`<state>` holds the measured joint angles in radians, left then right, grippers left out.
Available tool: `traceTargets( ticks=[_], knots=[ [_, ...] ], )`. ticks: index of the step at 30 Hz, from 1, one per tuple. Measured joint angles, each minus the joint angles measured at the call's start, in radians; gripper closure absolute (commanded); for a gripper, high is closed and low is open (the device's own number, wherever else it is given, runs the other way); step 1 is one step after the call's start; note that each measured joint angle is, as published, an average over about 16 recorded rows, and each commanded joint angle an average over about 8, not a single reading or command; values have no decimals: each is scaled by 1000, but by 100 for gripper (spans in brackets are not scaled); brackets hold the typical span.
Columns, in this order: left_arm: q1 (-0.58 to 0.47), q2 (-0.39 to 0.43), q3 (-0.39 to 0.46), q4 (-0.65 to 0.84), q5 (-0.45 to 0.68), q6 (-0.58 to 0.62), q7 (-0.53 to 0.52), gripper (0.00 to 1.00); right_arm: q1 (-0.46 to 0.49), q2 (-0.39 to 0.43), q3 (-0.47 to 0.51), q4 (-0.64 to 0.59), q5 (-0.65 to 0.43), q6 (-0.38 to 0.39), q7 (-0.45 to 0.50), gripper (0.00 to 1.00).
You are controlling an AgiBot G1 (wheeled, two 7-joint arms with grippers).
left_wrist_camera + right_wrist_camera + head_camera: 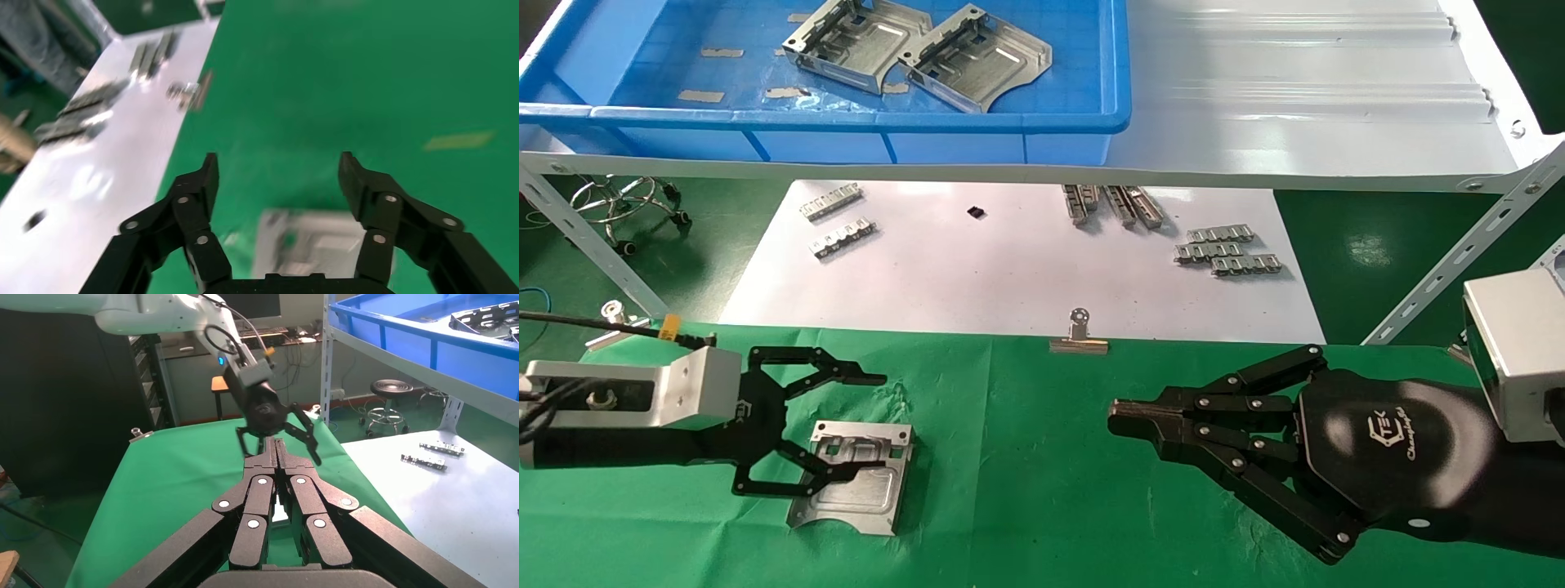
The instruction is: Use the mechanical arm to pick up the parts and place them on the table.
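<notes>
One silvery part lies flat on the green-clothed table at the front left. My left gripper is open well above it, with the fingers spread wide and nothing between them. In the left wrist view the part shows blurred below the open left gripper. Two more parts lie in the blue bin on the shelf. My right gripper is shut and empty over the table's right half. It also shows in the right wrist view.
A white sheet behind the cloth carries small toothed strips. A binder clip stands on the cloth's far edge. The grey ribbed shelf overhangs the back. Shelf braces slant at both sides.
</notes>
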<state>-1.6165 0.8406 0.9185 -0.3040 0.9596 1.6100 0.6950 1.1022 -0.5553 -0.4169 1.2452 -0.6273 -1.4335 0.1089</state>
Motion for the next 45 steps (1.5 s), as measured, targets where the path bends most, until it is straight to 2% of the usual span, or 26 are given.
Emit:
traceTargets(
  ticks=[1, 2, 45],
  knots=[
    [7, -4, -5, -18, -7, 0, -25, 0, 0, 0, 0, 0, 0, 0, 0, 2],
    [14, -9, -10, -36, -14, 0, -49, 0, 0, 0, 0, 0, 0, 0, 0, 0],
    [402, -171, -473, -731, -173, -83, -668, 0, 0, 0, 0, 0, 0, 0, 0, 0]
  ],
)
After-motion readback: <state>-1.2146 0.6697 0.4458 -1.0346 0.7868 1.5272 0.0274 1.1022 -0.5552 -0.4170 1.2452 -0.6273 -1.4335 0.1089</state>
